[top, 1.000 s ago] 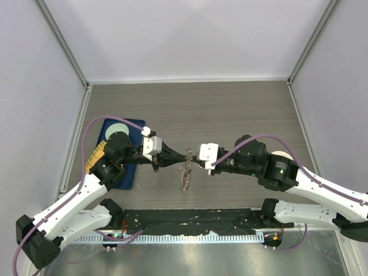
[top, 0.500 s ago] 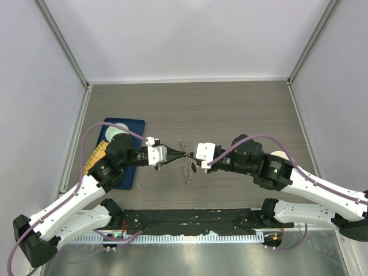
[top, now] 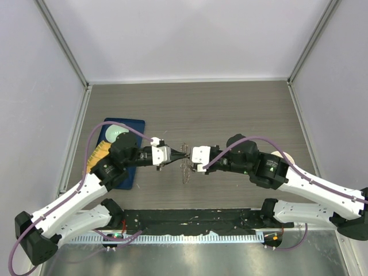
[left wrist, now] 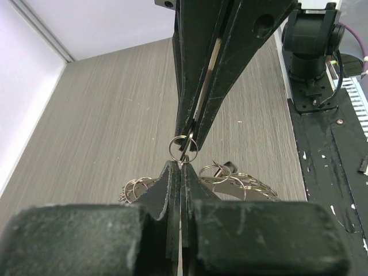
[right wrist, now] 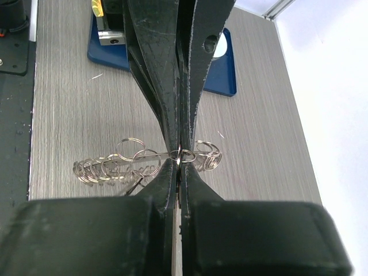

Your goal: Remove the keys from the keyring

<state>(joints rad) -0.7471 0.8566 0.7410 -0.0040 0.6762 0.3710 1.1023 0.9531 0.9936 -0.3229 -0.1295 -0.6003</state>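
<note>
The keyring point(top: 185, 165) hangs well above the table between my two grippers, a grey metal ring carrying several small wire loops. In the left wrist view it point(left wrist: 253, 183) lies behind my fingertips, with a small dark piece point(left wrist: 225, 167) among the loops that may be a key head. In the right wrist view it point(right wrist: 146, 154) shows edge-on as a thin bar. My left gripper point(top: 179, 155) point(left wrist: 181, 165) and right gripper point(top: 192, 156) point(right wrist: 179, 162) meet tip to tip. Both are shut on one small loop point(left wrist: 183, 148) of the ring.
A blue tray point(top: 135, 123) with a pale round dish point(top: 118, 132) lies at the left, also in the right wrist view point(right wrist: 227, 75). A yellow piece point(top: 99, 154) sits beside it. A pale round object point(top: 284, 156) lies under the right arm. The black base plate point(top: 190, 218) spans the near edge.
Both wrists have closed in on the centre and the left wrist has turned. The hanging keyring has been lowered slightly with the meeting fingertips.
</note>
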